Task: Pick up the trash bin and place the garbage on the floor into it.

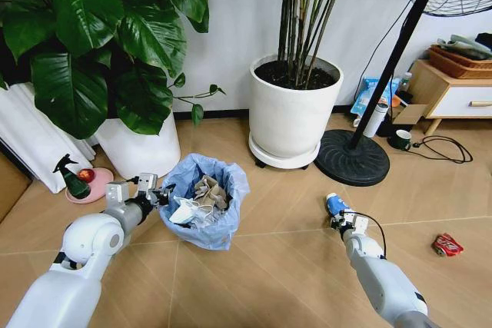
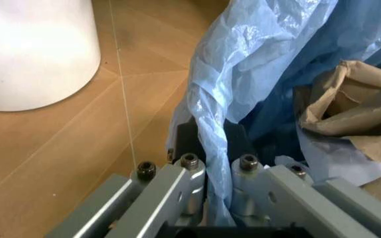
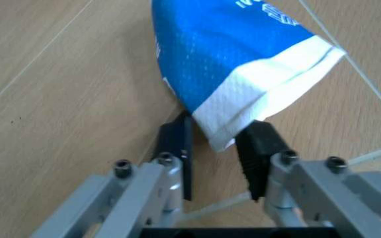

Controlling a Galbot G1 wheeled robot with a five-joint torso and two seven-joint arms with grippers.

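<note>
The left hand (image 2: 212,148) is clenched on the liner rim of the trash bin (image 1: 206,199), which is held up off the floor (image 1: 277,266). The right hand (image 3: 217,158) straddles the blue-white wrapper (image 3: 237,64), not yet clamped. With only the white end between the fingers, it may slip. Its long axis points away from the hand.

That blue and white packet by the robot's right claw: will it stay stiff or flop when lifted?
Probably flop: the blue-white packet looks like thin crimped wrapper. Likely light. The right gripper straddles only its corner, so it might dangle or slip.
</note>
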